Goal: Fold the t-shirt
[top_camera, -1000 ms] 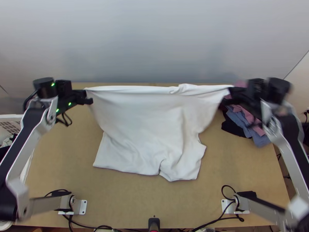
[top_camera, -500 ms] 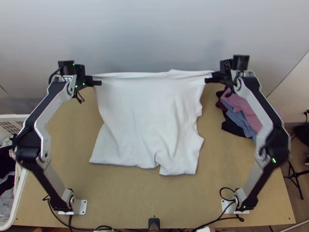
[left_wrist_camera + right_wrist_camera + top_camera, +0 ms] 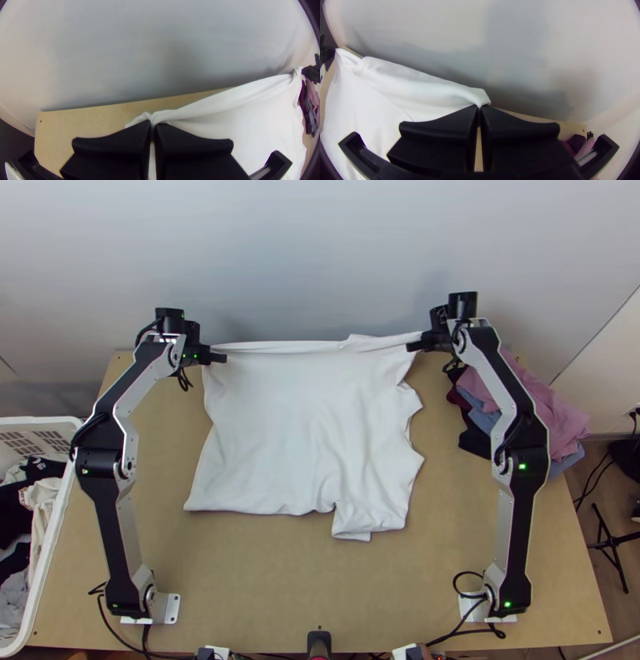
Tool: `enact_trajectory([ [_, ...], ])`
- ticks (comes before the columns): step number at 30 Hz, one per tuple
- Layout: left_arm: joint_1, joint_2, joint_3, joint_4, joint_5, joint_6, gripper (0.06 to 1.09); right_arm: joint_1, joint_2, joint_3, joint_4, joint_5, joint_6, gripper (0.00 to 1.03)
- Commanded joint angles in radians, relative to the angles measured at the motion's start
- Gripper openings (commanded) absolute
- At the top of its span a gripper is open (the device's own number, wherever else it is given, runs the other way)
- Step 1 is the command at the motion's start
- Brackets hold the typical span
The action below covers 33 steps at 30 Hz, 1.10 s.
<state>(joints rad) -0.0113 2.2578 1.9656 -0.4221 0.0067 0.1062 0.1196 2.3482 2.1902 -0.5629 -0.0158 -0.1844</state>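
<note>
Here, a pale backdrop point(image 3: 320, 252) rises beyond table point(image 3: 264, 580) and t-shirt point(image 3: 296, 428).

Free gap between t-shirt point(image 3: 296, 428) and clothes pile point(image 3: 565, 412)

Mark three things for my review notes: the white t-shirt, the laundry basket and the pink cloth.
White t-shirt point(image 3: 296, 428): top view, middle of its body.
Laundry basket point(image 3: 36, 440): top view, its slotted far wall.
Pink cloth point(image 3: 565, 420): top view, the part right of the arm.
</note>
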Motion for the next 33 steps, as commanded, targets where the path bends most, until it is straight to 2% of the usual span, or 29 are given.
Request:
enact_trajectory([
  [1, -0.01, 0.069, 0.044, -0.035, 0.001, 0.023, 0.1, 0.035, 0.053, 0.029, -0.057, 0.002, 0.008, 0.03],
  [5, -0.035, 0.065, 0.042, -0.176, 0.012, 0.096, 0.1, 0.041, 0.039, 0.028, -0.144, 0.002, 0.026, 0.03],
  [8, -0.03, 0.037, 0.009, -0.191, 0.024, 0.089, 0.1, 0.048, 0.017, 0.023, -0.219, 0.002, 0.033, 0.03],
  [14, -0.01, -0.021, 0.006, -0.284, 0.104, 0.079, 0.1, 0.077, -0.107, -0.075, -0.236, -0.007, 0.037, 0.03],
  [18, -0.01, -0.069, -0.013, -0.368, 0.136, 0.087, 0.1, 0.083, -0.161, -0.119, -0.324, -0.107, 0.063, 0.03],
  [20, -0.012, -0.099, -0.056, -0.379, 0.151, 0.093, 0.1, 0.092, -0.201, -0.173, -0.348, -0.139, 0.072, 0.03],
  [25, -0.026, -0.145, -0.177, -0.408, 0.151, 0.141, 0.1, 0.127, -0.285, -0.3, -0.348, -0.142, 0.071, 0.03],
  [33, -0.019, -0.208, -0.303, -0.369, 0.153, 0.144, 0.1, 0.098, -0.343, -0.409, -0.325, -0.148, 0.089, 0.03],
])
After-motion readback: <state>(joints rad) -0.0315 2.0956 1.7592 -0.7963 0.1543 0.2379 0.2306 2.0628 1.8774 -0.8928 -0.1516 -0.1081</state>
